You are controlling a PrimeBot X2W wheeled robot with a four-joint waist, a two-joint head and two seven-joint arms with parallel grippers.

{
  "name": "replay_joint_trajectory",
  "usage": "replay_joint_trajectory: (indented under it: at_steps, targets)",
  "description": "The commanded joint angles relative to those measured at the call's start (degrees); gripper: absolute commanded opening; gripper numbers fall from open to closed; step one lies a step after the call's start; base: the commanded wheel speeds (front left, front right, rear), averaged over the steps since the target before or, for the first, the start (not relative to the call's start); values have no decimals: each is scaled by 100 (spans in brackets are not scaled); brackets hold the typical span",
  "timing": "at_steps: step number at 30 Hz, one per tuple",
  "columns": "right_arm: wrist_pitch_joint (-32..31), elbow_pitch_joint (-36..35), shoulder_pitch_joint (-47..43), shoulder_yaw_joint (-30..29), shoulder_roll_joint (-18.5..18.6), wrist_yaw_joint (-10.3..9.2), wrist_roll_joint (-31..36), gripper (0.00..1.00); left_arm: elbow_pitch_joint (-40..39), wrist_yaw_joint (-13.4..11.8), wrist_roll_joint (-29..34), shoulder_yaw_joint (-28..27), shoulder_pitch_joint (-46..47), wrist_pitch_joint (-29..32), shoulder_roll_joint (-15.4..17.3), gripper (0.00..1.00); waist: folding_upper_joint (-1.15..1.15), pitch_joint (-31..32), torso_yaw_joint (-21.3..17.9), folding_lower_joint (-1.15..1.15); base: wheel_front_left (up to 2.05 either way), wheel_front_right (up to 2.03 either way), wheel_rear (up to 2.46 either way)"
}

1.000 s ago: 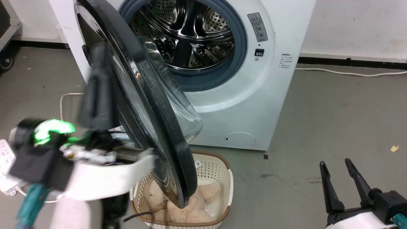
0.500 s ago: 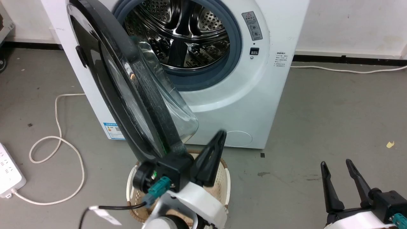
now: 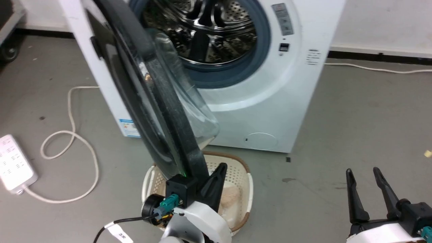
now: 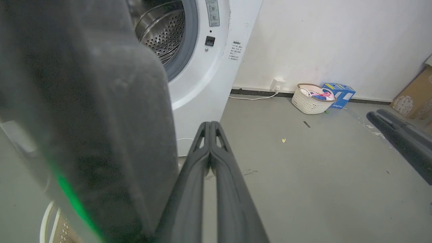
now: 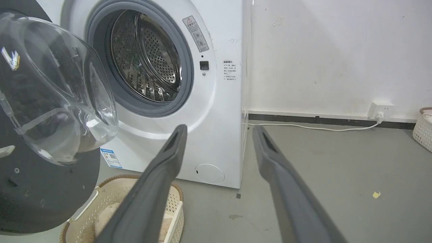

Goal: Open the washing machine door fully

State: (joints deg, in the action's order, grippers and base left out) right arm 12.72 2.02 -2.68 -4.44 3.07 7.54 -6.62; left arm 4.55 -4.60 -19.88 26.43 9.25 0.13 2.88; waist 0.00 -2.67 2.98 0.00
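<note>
A: Where's the washing machine door (image 3: 179, 125)?
B: Swung well out from the washing machine (image 3: 297, 94), hinged at its left side, lower rim over a basket (image 3: 248, 189).
A: And the left gripper (image 3: 221, 168)?
B: Fingers pressed together on nothing, just right of that rim's bottom edge; whether they touch it I cannot tell.
A: The right gripper (image 3: 362, 171)?
B: Fingers spread, empty, at lower right, well apart from the door.
</note>
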Motion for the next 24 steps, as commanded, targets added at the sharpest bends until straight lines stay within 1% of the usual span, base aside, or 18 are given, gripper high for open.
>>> replay_joint_trajectory:
  at_steps: [1,8,12,15,20,24]
  targets:
    - [18,-4,72,0,-19,-5,4,100,75,-1,-29,-47,-101,-50,32,0,0,-4,146,0,0,0,0]
    - [-25,1,1,73,-19,-5,36,100,235,-8,-120,-74,-167,-169,61,0,0,76,831,0,0,0,0]
    - [-55,-33,-48,110,-19,-5,71,100,258,-14,-126,-47,-247,-143,117,0,0,111,1344,0,0,0,0]
    - [-88,-46,-78,147,-19,-5,117,100,250,-64,-134,-107,-264,-161,173,0,0,116,1718,0,0,0,0]
    - [-127,-75,-42,234,-19,-5,111,100,165,-174,-238,-370,-277,-206,316,0,0,51,2200,0,0,0,0]
    - [-183,-109,11,373,-19,-5,156,100,69,-262,-419,-767,-214,-259,504,0,0,-92,2433,0,0,0,0]
